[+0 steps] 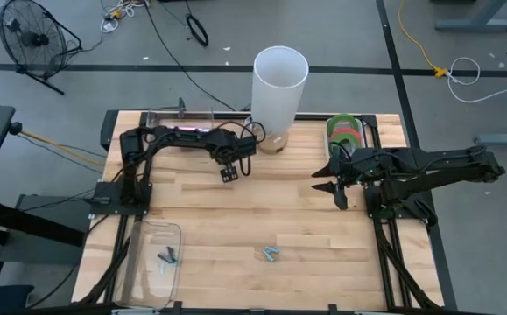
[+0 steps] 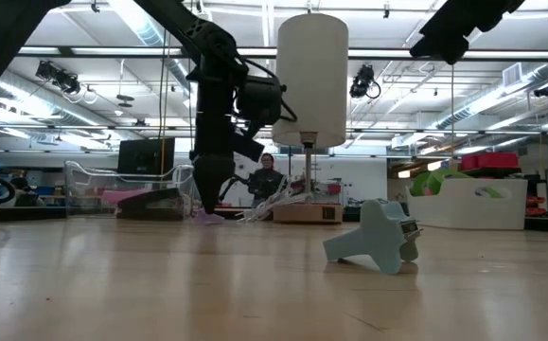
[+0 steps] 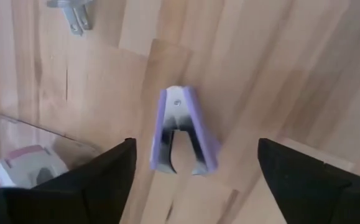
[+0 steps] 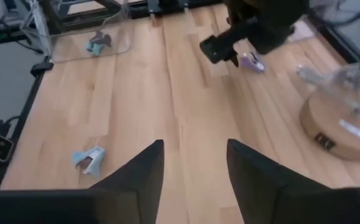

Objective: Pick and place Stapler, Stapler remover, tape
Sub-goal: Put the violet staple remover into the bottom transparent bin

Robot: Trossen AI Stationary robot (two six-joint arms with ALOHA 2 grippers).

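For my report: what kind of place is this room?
Probably a robotics lab or workshop hall: a wooden table on a black frame carries two arms, cables and a fan lie on the floor, and ceiling strip lights run overhead.

The left arm is seen bent at the elbow, stretched from its base at the bench's left edge toward the middle, with its wrist turned downward. The left hand point(image 1: 228, 174) is held low, just above the bench, and its two dark fingers point(image 3: 99, 180) are spread wide apart with nothing between them. The right arm is extended from the right side toward the centre, raised above the surface. The right hand point(image 1: 339, 194) is pointed down and forward, its fingers point(image 4: 139, 171) parted with a clear gap and nothing gripped.
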